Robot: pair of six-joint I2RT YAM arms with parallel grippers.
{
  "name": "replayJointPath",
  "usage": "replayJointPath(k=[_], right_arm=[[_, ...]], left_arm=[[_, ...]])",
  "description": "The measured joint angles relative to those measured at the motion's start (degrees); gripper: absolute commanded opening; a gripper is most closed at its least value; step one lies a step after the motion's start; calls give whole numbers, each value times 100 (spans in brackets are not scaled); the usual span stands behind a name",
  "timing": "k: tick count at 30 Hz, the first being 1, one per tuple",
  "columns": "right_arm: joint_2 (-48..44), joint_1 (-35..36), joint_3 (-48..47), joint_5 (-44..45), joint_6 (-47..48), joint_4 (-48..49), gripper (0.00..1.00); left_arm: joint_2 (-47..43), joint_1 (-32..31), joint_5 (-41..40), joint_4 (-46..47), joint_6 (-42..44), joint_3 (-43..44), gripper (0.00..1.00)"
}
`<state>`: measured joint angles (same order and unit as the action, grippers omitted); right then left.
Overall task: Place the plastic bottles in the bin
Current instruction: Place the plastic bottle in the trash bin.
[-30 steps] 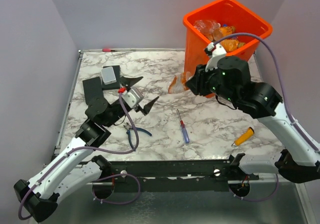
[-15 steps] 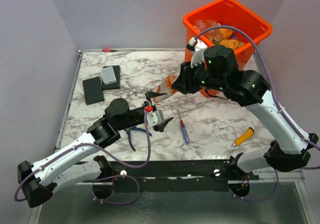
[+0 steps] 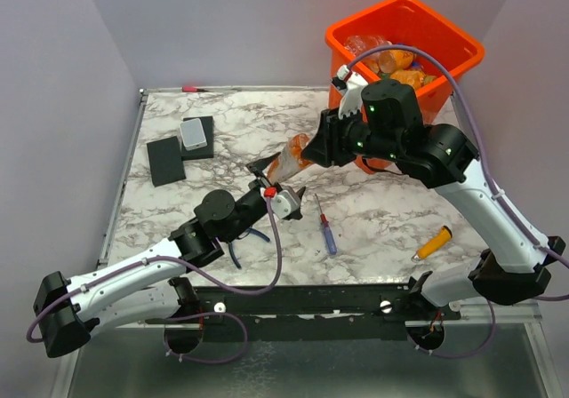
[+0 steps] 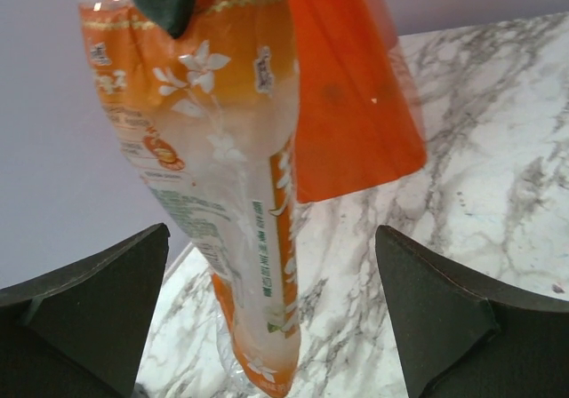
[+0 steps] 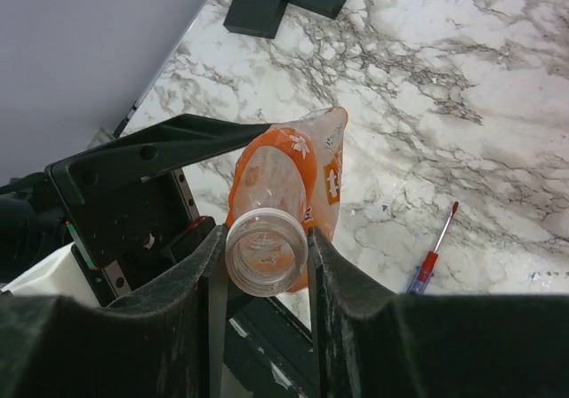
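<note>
Pinching an orange bottle (image 5: 286, 158) by its neck, the right gripper (image 5: 265, 256) hangs it downward. Fingers (image 4: 89, 300) of the left gripper (image 4: 271, 314) gape wide, flanking it.

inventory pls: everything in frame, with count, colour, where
bin: 1, bright orange, far right of the table
bottles in bin: several, clear and orange, exact count hidden
held bottle: 1, clear with orange label, in the air over mid-table
screwdriver: 1, blue and red, centre front
pliers: 1, blue handles, partly under the left arm
orange-yellow stick: 1, front right
black blocks: 2, black, far left
small box: 1, grey, on the farther block
red item: 1, far edge, too small to identify
table: 1, white-grey marble
left hand: open, fingers either side of the held bottle
right hand: shut on the held bottle at its mouth end
</note>
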<state>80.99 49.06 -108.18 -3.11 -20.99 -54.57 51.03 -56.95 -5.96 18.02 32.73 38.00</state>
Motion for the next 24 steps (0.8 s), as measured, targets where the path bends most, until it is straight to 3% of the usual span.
replayJointPath(k=[4,14,16,18,22,24], right_arm=[[-118,0,160,-48,-164,168,0],[-160,0,238,-256,-389,345,0],[-160,-2,238,-258,-411,350,1],[-162,0,238,-260,-452,400,15],[-214,0,319,-295,-509,616,55],[-313,0,420,-352,-529,774,65]], left_arm=[[44,-120,-614,422,155,-63,88],[361,-205,-1357,763,243,-68,48],[356,-205,-1414,791,219,-68,44],[356,-210,-1427,802,195,-68,39],[334,-216,-1427,837,55,-68,30],[286,-216,-1399,841,-70,-68,29]])
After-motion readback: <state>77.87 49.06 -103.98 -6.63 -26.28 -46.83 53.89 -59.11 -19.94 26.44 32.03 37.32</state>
